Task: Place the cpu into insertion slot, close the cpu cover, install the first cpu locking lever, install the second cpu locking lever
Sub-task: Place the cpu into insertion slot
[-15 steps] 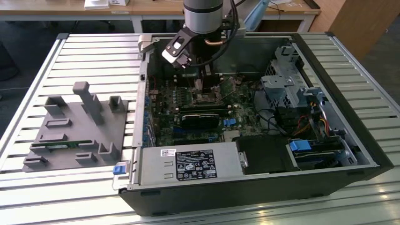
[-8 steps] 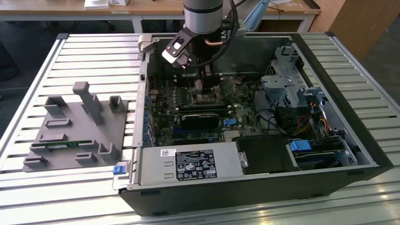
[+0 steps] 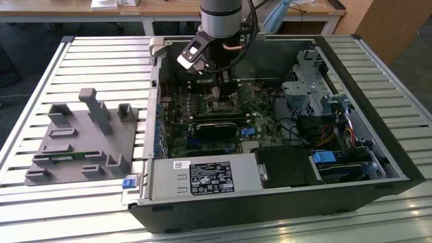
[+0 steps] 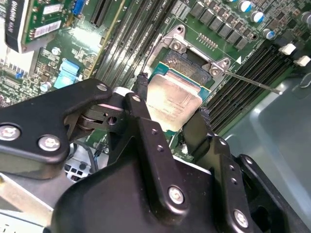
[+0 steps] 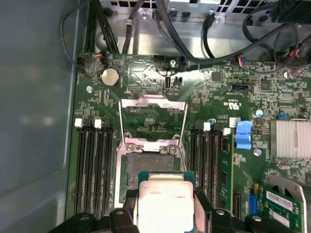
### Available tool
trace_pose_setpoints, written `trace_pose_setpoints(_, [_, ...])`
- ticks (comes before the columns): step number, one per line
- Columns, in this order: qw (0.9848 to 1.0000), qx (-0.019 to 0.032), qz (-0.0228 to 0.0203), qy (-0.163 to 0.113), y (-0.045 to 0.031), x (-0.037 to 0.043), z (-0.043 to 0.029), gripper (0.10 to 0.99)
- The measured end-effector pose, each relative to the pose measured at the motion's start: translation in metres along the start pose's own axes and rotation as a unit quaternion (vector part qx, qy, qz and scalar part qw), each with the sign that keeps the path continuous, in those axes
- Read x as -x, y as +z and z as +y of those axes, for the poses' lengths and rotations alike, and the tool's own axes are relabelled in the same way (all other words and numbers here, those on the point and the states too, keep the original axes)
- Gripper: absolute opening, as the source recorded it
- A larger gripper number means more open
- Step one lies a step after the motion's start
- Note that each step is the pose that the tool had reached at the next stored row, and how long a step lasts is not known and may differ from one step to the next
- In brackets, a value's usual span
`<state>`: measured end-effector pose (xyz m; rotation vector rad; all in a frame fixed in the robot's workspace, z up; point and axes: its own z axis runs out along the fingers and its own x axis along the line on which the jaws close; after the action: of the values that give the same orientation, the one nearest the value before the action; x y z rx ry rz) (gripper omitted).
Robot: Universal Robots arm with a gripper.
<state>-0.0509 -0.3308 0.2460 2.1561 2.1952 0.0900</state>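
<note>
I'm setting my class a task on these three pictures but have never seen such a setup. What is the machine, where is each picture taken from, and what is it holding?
The machine is a single robot arm reaching down into an open computer case lying on a slatted table. The exterior view looks on from off the arm; a grey holder block sits on the table at that view's left. Both wrist views come from cameras riding on the arm, looking past its gripper at the green motherboard. The gripper's two black fingers clamp the cpu, a small silver square chip, partly over the insertion slot, the dark square socket. The cpu cover, a silver frame, stands flipped open.
</note>
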Motion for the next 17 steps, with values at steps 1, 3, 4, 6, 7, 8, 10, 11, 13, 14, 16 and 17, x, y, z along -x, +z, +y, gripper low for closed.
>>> trace_pose_setpoints(1, [1.0, 0.0, 0.0, 0.0, 0.0014, -0.0003, -0.0001, 0.541])
trace_pose_setpoints(3, [1.0, -0.0001, -0.0001, 0.0, 0.0046, -0.0011, -0.0003, 0.541])
trace_pose_setpoints(4, [1.0, -0.0002, -0.0001, 0.0, 0.0063, -0.0016, -0.0005, 0.541])
trace_pose_setpoints(6, [1.0, -0.0004, -0.0001, 0.0, 0.0095, -0.0024, -0.0006, 0.541])
trace_pose_setpoints(7, [1.0, -0.0004, 0.0, 0.0, 0.0105, -0.0026, -0.0006, 0.541])
trace_pose_setpoints(8, [1.0, -0.0005, 0.0, 0.0, 0.0112, -0.0028, -0.0007, 0.541])
trace_pose_setpoints(10, [1.0, -0.0005, -0.0001, 0.0, 0.0121, -0.0029, -0.0002, 0.541])
trace_pose_setpoints(11, [1.0, -0.0005, 0.0, 0.0, 0.0128, -0.003, 0.0001, 0.541])
trace_pose_setpoints(13, [1.0, -0.0005, -0.0004, 0.0, 0.0145, -0.003, 0.0005, 0.541])
trace_pose_setpoints(14, [1.0, -0.0006, -0.0007, 0.0, 0.0158, -0.0031, 0.0005, 0.541])
trace_pose_setpoints(16, [1.0, -0.0005, -0.0013, 0.0, 0.0191, -0.0036, 0.0004, 0.541])
trace_pose_setpoints(17, [1.0, -0.0006, -0.0014, 0.0, 0.0206, -0.0042, 0.0003, 0.541])
